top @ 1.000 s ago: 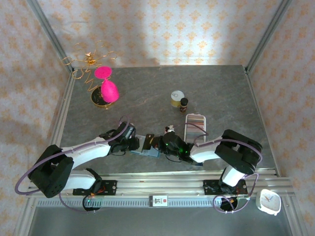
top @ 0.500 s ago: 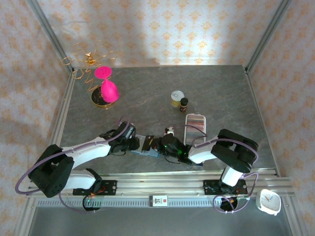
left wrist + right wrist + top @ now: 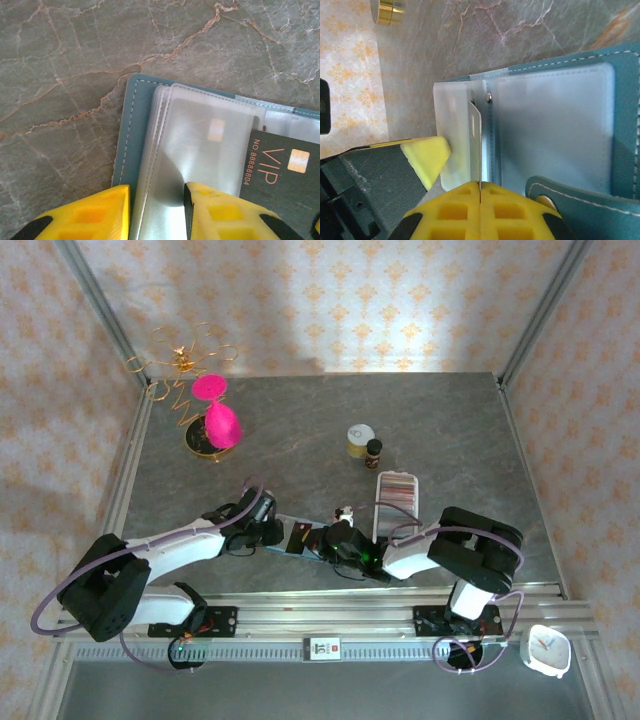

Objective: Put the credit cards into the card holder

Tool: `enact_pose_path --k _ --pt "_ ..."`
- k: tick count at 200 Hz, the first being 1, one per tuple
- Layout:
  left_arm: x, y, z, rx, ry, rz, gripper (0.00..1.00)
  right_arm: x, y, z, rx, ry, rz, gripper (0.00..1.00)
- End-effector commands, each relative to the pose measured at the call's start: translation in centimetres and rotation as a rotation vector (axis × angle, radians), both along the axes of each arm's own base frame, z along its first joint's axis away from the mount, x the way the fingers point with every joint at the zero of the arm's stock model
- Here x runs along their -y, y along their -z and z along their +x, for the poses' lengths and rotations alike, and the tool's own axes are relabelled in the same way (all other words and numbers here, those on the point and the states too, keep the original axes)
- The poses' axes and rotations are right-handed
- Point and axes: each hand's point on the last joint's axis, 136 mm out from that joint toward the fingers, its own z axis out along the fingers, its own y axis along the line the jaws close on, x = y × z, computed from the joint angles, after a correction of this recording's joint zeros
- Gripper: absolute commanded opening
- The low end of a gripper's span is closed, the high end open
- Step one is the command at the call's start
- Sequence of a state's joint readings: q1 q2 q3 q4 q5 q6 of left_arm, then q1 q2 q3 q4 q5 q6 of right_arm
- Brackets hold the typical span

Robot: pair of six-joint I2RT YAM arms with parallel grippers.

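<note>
Showing right gripper [image 3: 480, 189] clamped on edge-on dark credit card [image 3: 475, 140], lower centre, left gripper [image 3: 156, 210] spread astride card holder [image 3: 125, 130]

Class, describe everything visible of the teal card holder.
The card holder is teal, with pale stitching, lying open on the grey table. Clear plastic sleeves fill it; a dark VIP card rests at one. Its snap tab is undone. The left hand straddles the sleeves; the right hand holds the VIP card edge-on at them.

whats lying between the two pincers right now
The open teal card holder lies between the left pincer and the right pincer, seen in the top view.
</note>
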State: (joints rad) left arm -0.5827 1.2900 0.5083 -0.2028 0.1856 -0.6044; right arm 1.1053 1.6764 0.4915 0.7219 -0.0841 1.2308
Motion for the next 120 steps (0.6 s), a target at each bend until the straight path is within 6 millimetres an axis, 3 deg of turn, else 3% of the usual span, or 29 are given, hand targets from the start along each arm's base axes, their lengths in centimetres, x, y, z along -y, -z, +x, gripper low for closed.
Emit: enact_pose_path --k 1,120 --pt "-0.7 1.3 -1.2 -0.053 -0.001 0.038 0.31 0.7 0.9 0.3 0.005 0.038 -0.03 0.0" --pt "-0.7 0.8 -1.1 -0.034 -0.004 0.023 0.33 -1.0 0.4 1.7 0.053 0.004 -0.01 0.0"
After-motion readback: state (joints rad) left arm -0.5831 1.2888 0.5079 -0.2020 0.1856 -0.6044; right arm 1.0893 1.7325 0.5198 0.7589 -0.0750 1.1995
